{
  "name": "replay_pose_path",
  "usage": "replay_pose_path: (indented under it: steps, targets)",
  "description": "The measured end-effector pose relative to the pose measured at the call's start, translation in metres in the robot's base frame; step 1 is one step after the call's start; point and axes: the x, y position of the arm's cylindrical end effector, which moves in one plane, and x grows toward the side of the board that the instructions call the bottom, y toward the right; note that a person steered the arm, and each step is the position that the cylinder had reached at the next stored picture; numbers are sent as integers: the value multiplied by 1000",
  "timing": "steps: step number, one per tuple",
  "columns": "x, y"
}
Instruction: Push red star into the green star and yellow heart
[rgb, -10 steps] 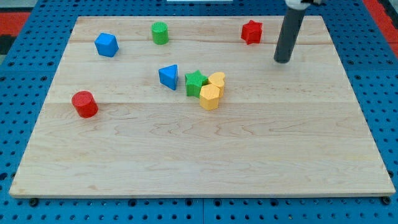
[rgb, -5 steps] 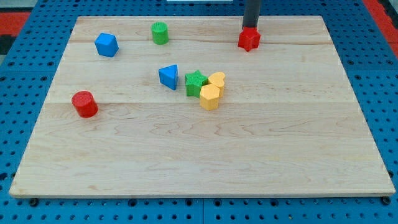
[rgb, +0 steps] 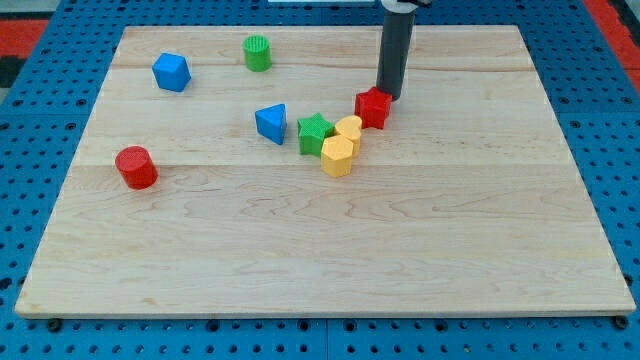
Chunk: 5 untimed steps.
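The red star (rgb: 373, 108) lies just right of the board's middle, touching or nearly touching the yellow heart (rgb: 349, 128) at its lower left. The green star (rgb: 315, 133) sits left of the heart, against it. A yellow hexagon block (rgb: 337, 156) lies just below the heart. My tip (rgb: 387, 94) is at the red star's upper right edge, in contact with it. The dark rod rises from there to the view's top.
A blue triangular block (rgb: 271, 123) lies just left of the green star. A green cylinder (rgb: 257, 52) and a blue block (rgb: 171, 71) are at the upper left. A red cylinder (rgb: 135, 167) is at the left. The wooden board (rgb: 320, 260) lies on a blue pegboard.
My tip came from the right to the top of the red star, then pushed it down and left, from near the top edge to beside the yellow heart.
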Motion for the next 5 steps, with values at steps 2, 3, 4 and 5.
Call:
replay_pose_path:
  steps: [2,3,4,5]
  targets:
    - [12,44]
    - [28,36]
    - [27,14]
    - [21,-11]
